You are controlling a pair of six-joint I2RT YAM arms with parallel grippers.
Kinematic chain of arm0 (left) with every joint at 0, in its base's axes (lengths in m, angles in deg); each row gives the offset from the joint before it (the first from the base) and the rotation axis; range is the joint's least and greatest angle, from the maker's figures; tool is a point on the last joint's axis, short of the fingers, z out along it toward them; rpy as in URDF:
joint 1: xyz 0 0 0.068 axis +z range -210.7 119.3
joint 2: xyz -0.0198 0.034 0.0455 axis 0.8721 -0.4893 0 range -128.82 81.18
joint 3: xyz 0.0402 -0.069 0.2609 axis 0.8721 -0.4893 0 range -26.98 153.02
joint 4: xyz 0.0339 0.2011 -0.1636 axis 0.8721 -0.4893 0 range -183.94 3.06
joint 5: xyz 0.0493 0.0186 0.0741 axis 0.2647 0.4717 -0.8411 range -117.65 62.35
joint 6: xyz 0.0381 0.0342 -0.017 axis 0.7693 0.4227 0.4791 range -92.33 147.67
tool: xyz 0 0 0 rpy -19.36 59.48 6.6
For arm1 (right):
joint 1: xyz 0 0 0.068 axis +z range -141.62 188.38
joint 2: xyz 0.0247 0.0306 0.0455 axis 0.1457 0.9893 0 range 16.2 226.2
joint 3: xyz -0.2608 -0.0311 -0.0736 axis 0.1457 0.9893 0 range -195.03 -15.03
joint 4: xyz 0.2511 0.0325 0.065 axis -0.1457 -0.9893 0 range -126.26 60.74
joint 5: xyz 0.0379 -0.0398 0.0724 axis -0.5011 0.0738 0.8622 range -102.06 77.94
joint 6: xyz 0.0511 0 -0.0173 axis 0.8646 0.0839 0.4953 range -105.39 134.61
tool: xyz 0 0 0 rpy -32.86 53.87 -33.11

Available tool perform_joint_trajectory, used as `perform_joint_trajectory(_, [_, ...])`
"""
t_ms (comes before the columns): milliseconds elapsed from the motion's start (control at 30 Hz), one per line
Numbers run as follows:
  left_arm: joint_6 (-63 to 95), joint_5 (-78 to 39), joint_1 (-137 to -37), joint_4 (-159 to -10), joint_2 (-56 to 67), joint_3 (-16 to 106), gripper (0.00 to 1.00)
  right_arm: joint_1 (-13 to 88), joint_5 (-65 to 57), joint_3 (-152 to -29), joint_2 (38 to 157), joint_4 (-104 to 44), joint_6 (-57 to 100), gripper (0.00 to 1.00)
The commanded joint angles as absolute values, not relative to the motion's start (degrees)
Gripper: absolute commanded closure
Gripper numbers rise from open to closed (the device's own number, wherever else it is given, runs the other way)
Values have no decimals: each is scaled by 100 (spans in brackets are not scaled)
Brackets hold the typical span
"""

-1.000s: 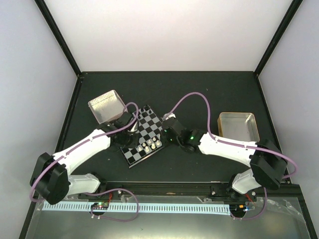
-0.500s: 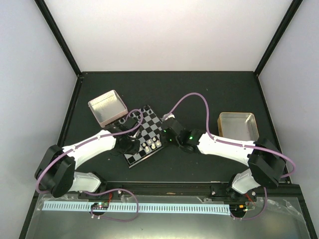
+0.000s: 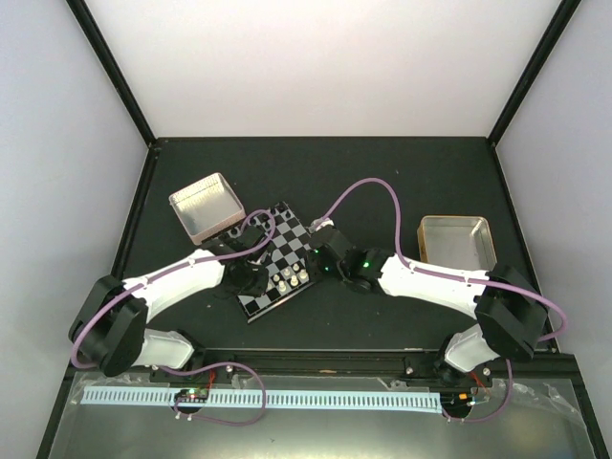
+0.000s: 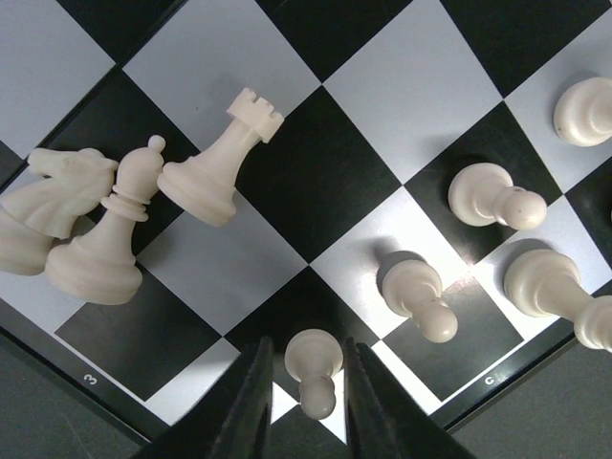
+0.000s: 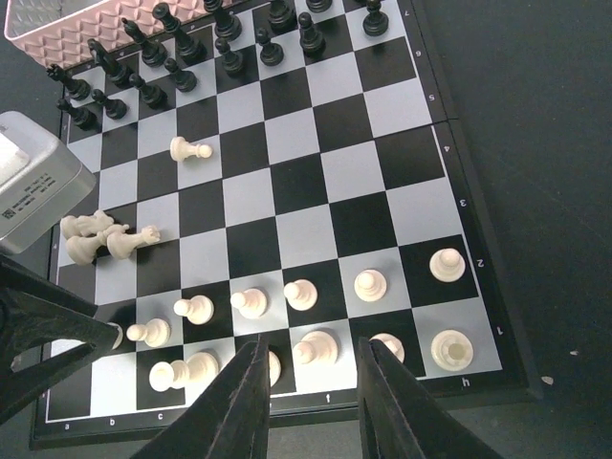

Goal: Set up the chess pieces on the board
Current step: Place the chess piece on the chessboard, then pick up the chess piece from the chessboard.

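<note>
L claw [image 4: 307, 349] straddles a white pawn [image 4: 313, 375] on a square one in from the edges of the chessboard [image 4: 316, 163]. A sliver of gap shows on one side, so gripping or letting go, can't tell. The pawn sits dead centre betw. the fingers, head toward 6 o'clock in the L wrist view. Likely next: rook [image 4: 222, 163], bishop [image 4: 107, 234] and knight [image 4: 48, 206], apparently toppled in a heap at 10 o'clock from that claw, rook's long axis running 1-to-7. R claw [image 5: 313, 342] hangs parted and empty over the white ranks. L arm looks nearer the heap.
</note>
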State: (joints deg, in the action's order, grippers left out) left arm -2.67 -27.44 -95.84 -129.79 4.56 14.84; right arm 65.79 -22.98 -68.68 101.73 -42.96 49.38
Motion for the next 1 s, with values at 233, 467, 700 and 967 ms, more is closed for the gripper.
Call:
perform_joint_trajectory(233, [-147,-3162,-9612,-13441,1102,2191,67,6494,-2259,-6312,9673,-3655,5361,72])
perform_joint_trajectory(467, [323,-3598,-9400,-13166,831,2687,55,6465,-2432,-6149,9428,-3555,5431,72])
perform_joint_trajectory(700, [1173,-3759,-9167,-12719,-244,3100,56,6452,-2396,-6108,9300,-3656,5354,72])
perform_joint_trajectory(967, [1072,-3707,-8687,-12445,-823,3335,57,6436,-2423,-6108,9227,-3758,5293,72])
